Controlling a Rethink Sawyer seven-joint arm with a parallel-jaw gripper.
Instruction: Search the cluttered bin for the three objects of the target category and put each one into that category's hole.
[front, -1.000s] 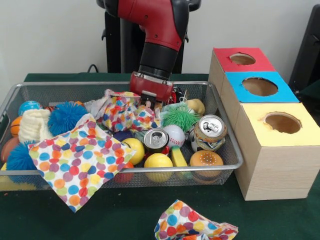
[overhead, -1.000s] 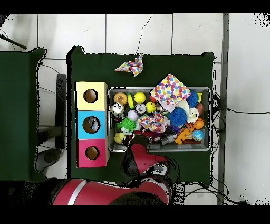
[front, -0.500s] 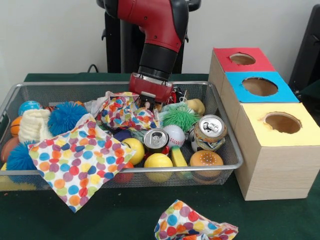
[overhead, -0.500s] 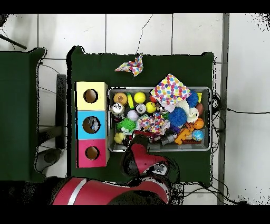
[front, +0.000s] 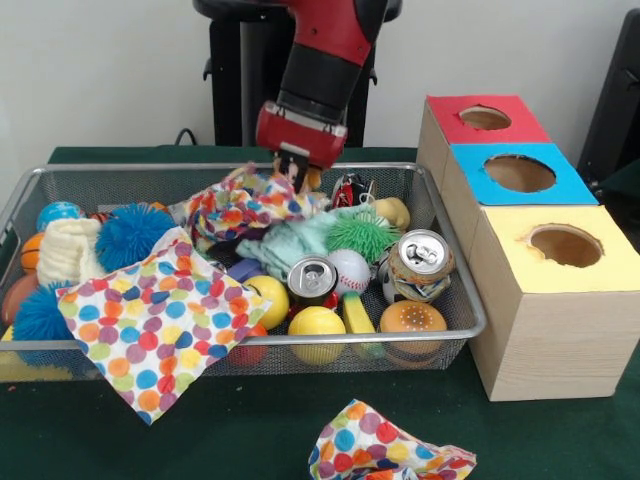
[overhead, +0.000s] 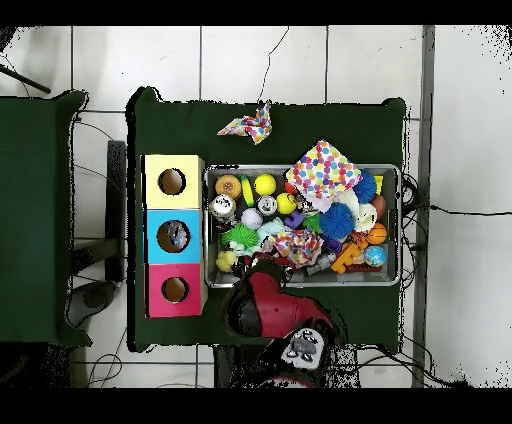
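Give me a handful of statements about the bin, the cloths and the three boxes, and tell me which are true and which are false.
1. The gripper is pinching a polka-dot cloth and lifting it above the bin. True.
2. The box nearest the camera in the front view is red. False: the yellow box is nearest; the red box is farthest.
3. A polka-dot cloth lies on the table outside the bin. True.
4. Both cans lie on their sides. False: both show their tops, standing roughly upright.
5. A green spiky ball sits in the bin. True.

Pincer (front: 293, 170) closed, arm slanted
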